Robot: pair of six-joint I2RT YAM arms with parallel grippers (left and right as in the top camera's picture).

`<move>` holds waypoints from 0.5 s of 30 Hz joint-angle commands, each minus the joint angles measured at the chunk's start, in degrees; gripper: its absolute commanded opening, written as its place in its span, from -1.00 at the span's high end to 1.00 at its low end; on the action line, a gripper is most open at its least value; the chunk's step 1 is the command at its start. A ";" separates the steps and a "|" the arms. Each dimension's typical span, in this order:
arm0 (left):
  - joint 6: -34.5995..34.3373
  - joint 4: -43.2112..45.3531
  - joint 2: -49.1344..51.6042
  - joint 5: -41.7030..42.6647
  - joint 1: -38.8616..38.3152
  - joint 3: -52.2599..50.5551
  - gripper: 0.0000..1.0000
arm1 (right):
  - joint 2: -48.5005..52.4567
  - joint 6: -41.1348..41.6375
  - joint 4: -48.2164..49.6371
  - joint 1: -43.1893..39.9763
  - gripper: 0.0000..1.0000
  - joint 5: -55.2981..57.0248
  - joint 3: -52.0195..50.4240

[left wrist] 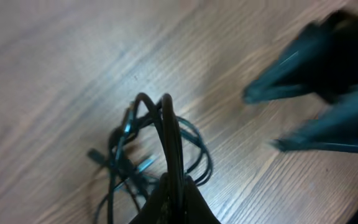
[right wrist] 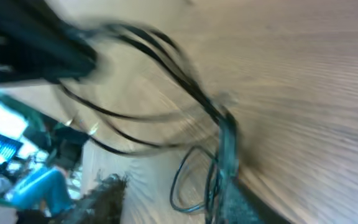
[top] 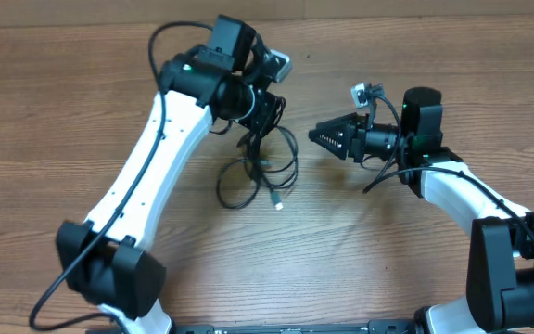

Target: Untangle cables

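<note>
Lab, wood-grain table (top: pixel 387 250), robot arms (top: pixel 156 158)

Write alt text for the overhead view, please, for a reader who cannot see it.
Seen from above, the left gripper grips a tangle of thin black cables whose loose loops hang above the wooden table. The right gripper points at the tangle from the side and does not touch it.

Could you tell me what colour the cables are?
The cables are black, clearest in the overhead view.
</note>
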 commanded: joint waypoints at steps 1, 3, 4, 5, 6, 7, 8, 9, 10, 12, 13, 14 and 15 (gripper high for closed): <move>1.33 0.79 -6.75 -0.07 0.44 3.50 0.92 | -0.98 0.94 -3.06 0.35 -0.14 5.05 0.48; 1.31 1.44 -7.93 -0.04 0.44 3.52 0.91 | -0.98 2.25 -4.11 0.44 -0.19 4.70 0.48; 1.31 1.66 -8.41 0.09 0.44 3.52 0.91 | -0.98 2.43 -4.44 0.66 -0.22 4.68 0.48; 1.31 1.79 -8.81 0.13 0.42 3.52 0.92 | -0.98 2.43 -4.66 0.87 -0.28 4.48 0.48; 1.31 1.77 -9.05 0.11 0.28 3.52 0.91 | -0.98 2.43 -4.72 1.16 -0.37 3.96 0.48; 1.31 1.75 -9.09 0.11 0.20 3.52 0.92 | -0.98 2.43 -4.70 1.46 -0.48 3.13 0.48; 1.31 1.73 -9.09 0.13 0.17 3.52 0.91 | -0.98 2.43 -4.59 1.75 -0.54 2.54 0.48; 1.31 1.62 -9.09 0.13 0.15 3.52 0.92 | -0.98 2.43 -4.44 2.01 -0.56 2.29 0.48; 1.31 1.51 -9.07 0.13 0.15 3.52 0.92 | -0.98 2.40 -4.42 2.19 -0.60 2.32 0.48; 1.31 1.33 -9.09 0.52 0.15 3.52 0.92 | -0.98 2.40 -4.31 2.34 -0.64 2.34 0.48; 1.31 1.27 -9.09 0.87 0.15 3.52 0.92 | -0.98 2.38 -4.13 2.34 -0.66 2.36 0.48; 1.33 1.09 -9.09 1.22 0.15 3.52 0.92 | -0.98 2.38 -3.72 2.32 -0.68 2.38 0.48; 1.33 0.79 -9.09 1.44 0.15 3.52 0.92 | -0.98 2.36 -3.13 2.32 -0.70 2.54 0.48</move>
